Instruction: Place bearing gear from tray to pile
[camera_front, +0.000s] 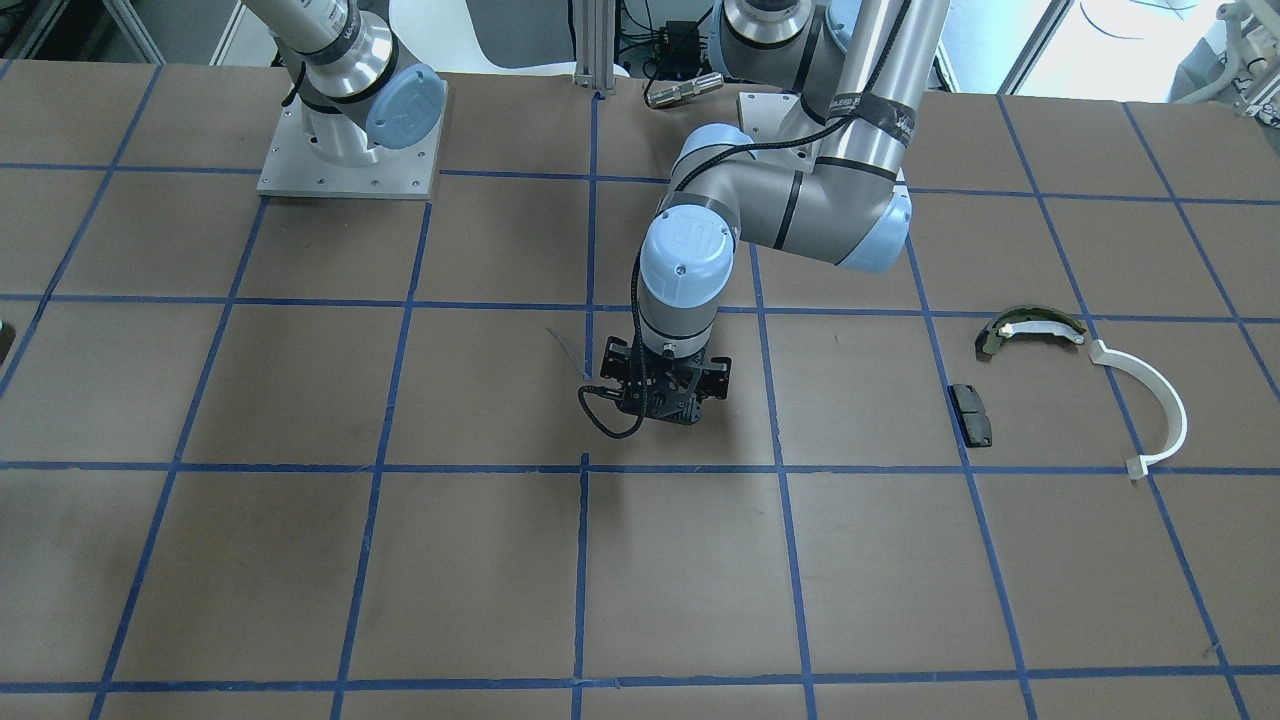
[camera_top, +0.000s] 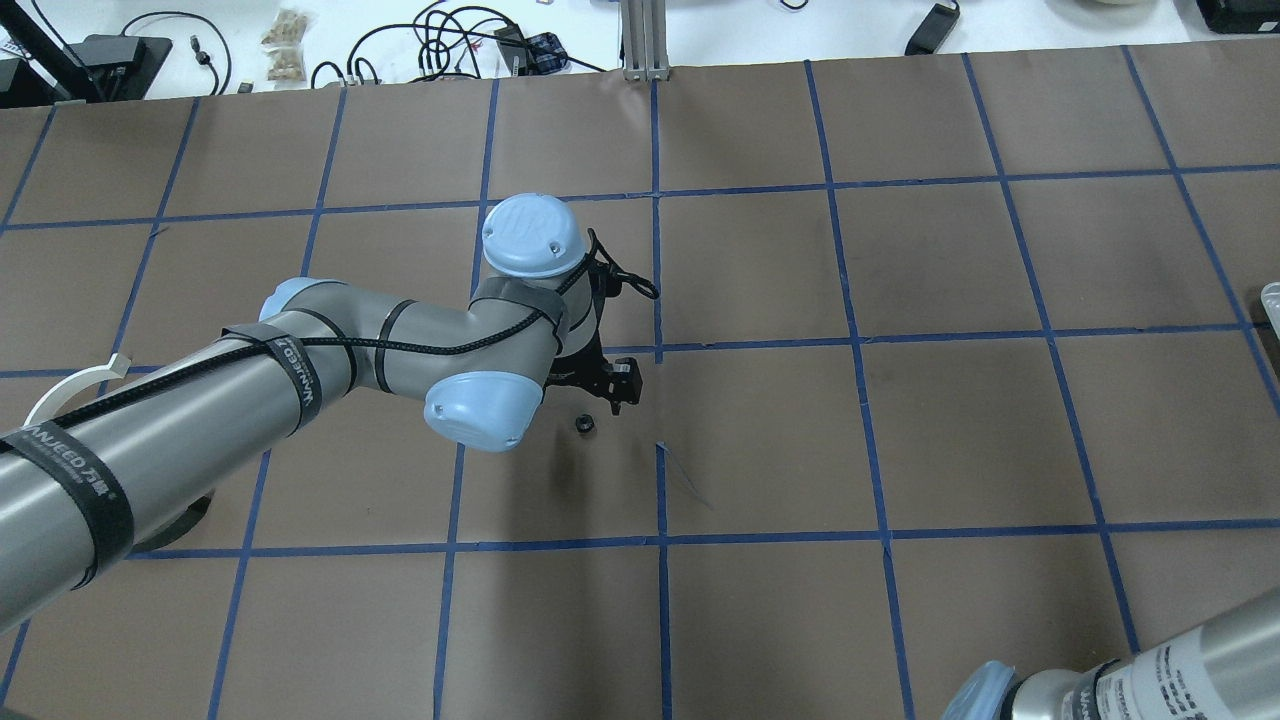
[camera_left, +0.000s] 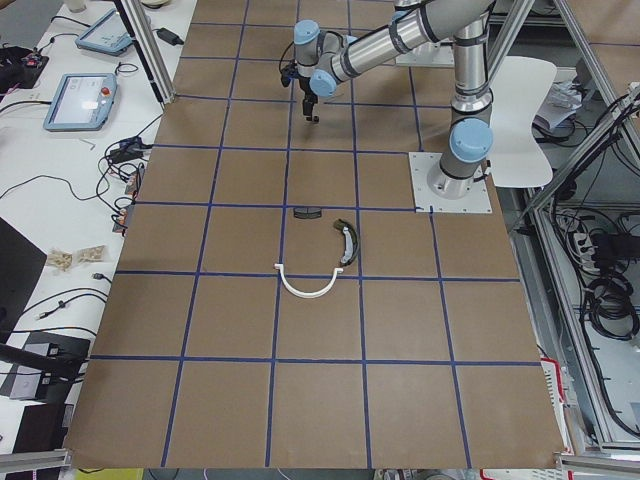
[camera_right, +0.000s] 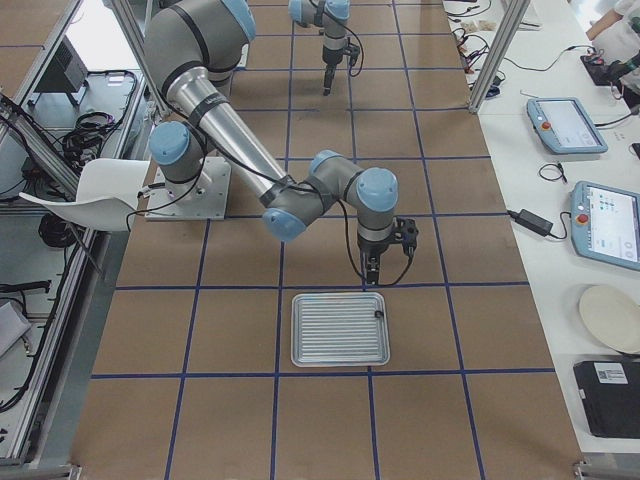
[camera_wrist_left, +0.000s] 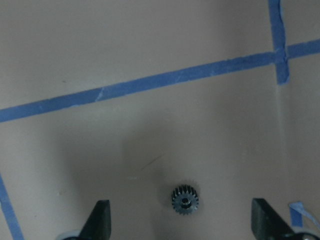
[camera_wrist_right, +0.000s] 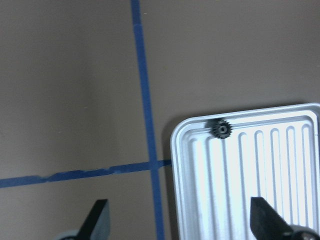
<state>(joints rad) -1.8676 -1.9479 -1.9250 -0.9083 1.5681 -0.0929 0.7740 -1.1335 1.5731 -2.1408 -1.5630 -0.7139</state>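
The left gripper (camera_front: 665, 400), jaws spread wide and empty, hangs over a bearing gear (camera_wrist_left: 185, 199) lying on the bare table (camera_front: 300, 400) near its middle, well apart from the pile (camera_left: 305, 291). As I judge it, the sound move is to drop straight down with the gear centred between the fingers, close across its teeth, and lift clear before travelling. The right gripper (camera_right: 372, 265), likewise released and empty, hovers beside the tray (camera_right: 330, 335), where a second gear (camera_wrist_right: 220, 129) sits in a corner against the rim. Count: two gears, one tray, three pile parts, namely one white arc (camera_front: 1178, 410), one olive curved piece (camera_front: 1030, 325) and one black pad (camera_front: 970, 414).
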